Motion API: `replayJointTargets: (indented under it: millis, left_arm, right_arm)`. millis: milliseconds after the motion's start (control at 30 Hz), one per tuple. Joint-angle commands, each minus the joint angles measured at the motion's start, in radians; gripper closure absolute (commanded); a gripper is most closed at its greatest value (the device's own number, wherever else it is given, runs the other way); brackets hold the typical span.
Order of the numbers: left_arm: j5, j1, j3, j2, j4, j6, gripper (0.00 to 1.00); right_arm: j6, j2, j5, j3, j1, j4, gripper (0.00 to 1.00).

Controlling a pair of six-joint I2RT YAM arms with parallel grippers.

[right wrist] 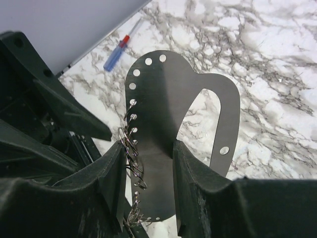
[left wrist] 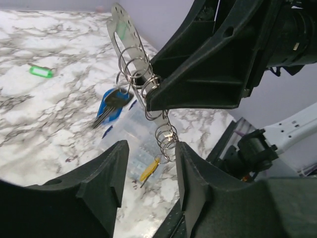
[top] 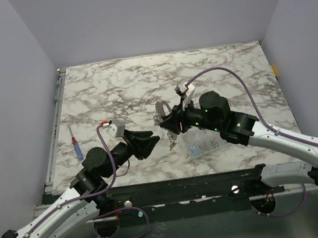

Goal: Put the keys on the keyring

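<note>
Left wrist view had the left gripper (left wrist: pixel 150 163) nearest, jaws released and empty. Just beyond, the keyring (left wrist: pixel 121 34), a thin plate strung with wire rings, hung clenched in the right gripper (right wrist: pixel 148 148), with the yellow key (left wrist: pixel 149 171) and blue key (left wrist: pixel 110 106) apparently dangling from it. Farther off, the green key (left wrist: pixel 40 71) lay on the marble table (left wrist: pixel 59 119); light and slick, it looked best pinched by its plastic head

Bright, even overhead light; soft, faint shadows on table (top: pixel 113 84). Top view sharp. Left wrist view: left gripper (left wrist: pixel 151 146) dark, underexposed; blue key (left wrist: pixel 110 106) blurred. Right wrist view: plate (right wrist: pixel 163 99) has dull sheen, right gripper (right wrist: pixel 148 145) close and soft, marble behind crisp.
</note>
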Motion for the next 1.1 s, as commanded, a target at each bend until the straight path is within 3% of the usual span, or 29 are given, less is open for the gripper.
replayJointTargets:
  millis: [0,133,300,567,1067]
  left_arm:
    - [0.089,0.002,-0.025,-0.016,0.169,-0.031,0.55]
    - [0.082,0.002,-0.085,-0.058,0.259,-0.007,0.56]
    - [0.096,0.002,-0.19,-0.102,0.497,-0.019,0.56]
    - [0.141,0.002,-0.242,-0.035,0.697,-0.019,0.62]
    - [0.277,0.002,-0.303,0.118,0.979,0.065,0.62]
  right_arm:
    - [0.013,-0.055,-0.004,-0.006,-0.012,0.063,0.81]
    - [0.035,-0.088,-0.055,-0.006,-0.033,0.062,0.81]
    - [0.066,-0.11,-0.114,0.002,-0.049,0.069,0.81]
    - [0.117,-0.112,-0.191,0.01,-0.051,0.092,0.81]
    - [0.176,-0.106,-0.319,-0.007,-0.051,0.203,0.81]
